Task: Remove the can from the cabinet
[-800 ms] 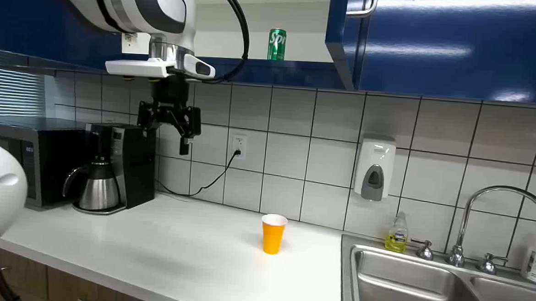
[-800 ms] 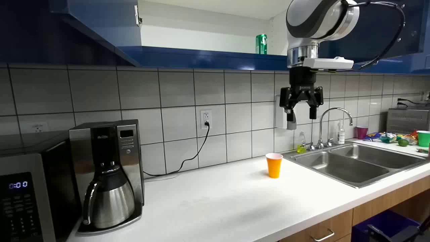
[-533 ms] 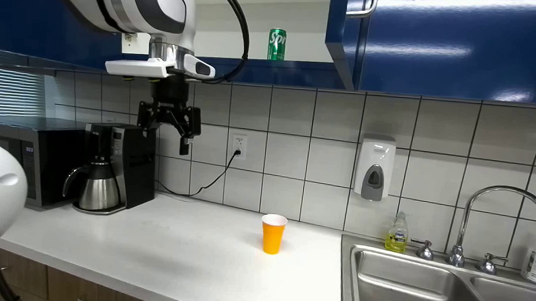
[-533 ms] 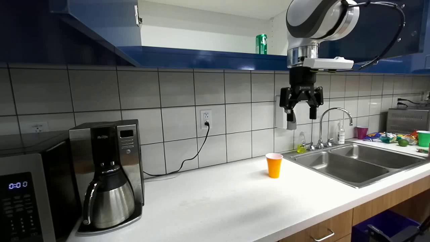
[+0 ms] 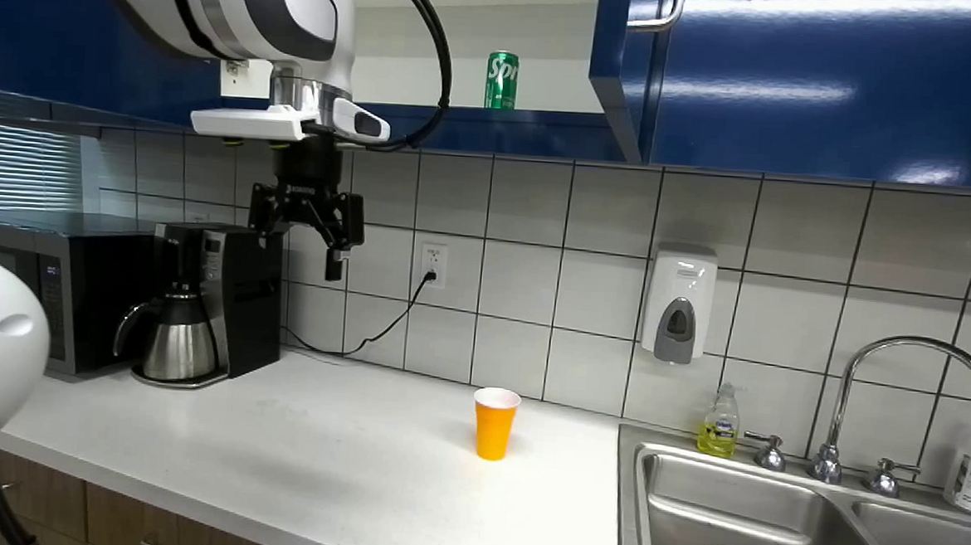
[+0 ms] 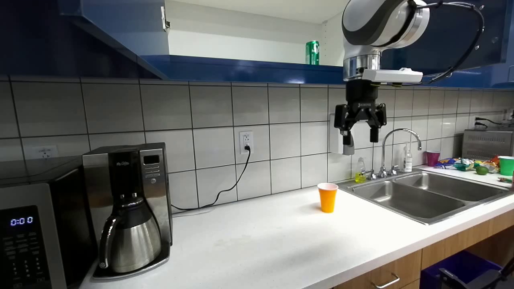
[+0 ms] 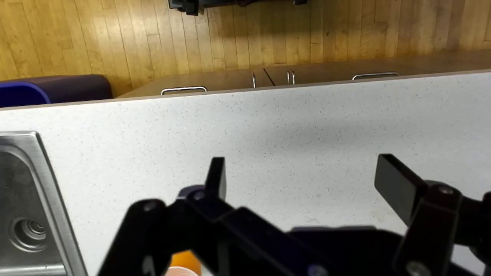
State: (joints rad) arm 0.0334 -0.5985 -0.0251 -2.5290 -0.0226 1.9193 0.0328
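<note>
Blue wall cabinet, its doors swung aside, we presume to allow a reach inside

Beneath it runs the white countertop. Over this the Panda arm holds its Robotiq gripper pointing down, jaws spread apart with nothing between them: a ready pose, we judge, that must rise and tilt to reach in. An orange cup stands upright on the countertop, why we cannot tell. The green Sprite can stands upright in the cabinet, well apart from the gripper, its base out of sight; so placed, it should suit a sideways grasp.
</note>
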